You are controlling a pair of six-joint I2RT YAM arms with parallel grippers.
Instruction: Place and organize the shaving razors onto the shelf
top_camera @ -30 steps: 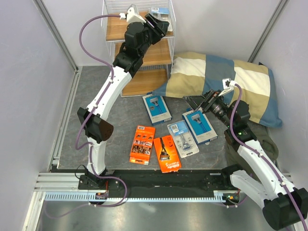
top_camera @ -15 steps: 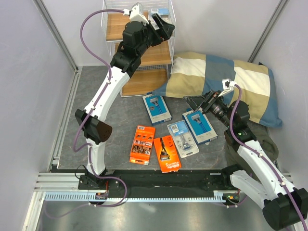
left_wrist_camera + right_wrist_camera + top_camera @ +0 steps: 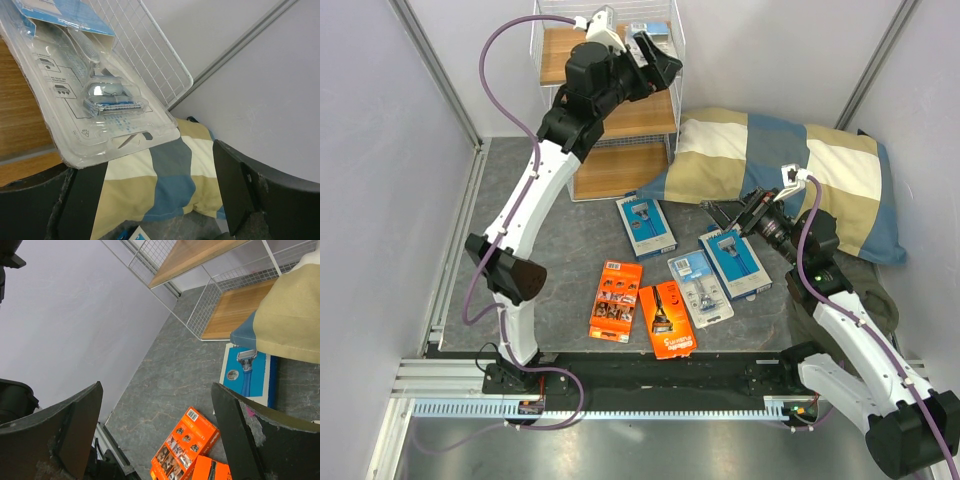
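Clear plastic is what lies nearest the left jaws: a blister pack (image 3: 95, 95) with a blue top sits at about 11 o'clock of them in the left wrist view. The left jaws stand wide apart with nothing between them. The pack rests on the top wooden tier of the shelf (image 3: 620, 115), yet its lower corner juts past the tier's front edge. It is just beside one finger (image 3: 45, 200), and I cannot tell whether the two touch. That is the likeliest trouble: if this arm backs off low or sideways, the finger could catch the slick corner and drag the pack off.

The right jaws are likewise apart and empty, hanging over the tabletop (image 3: 560, 250) at 1 o'clock of the loose packs. Five packs wait there: the far blue box (image 3: 647, 225), the near blue box (image 3: 735, 262), a second clear pack (image 3: 700, 287) and two orange packs (image 3: 616, 300) (image 3: 667, 320). The orange pair and the clear pack lie close together, so a careless descent could clip a neighbour. The pillow's corner crowds the far blue box at 12 o'clock, which could foul a grasp there
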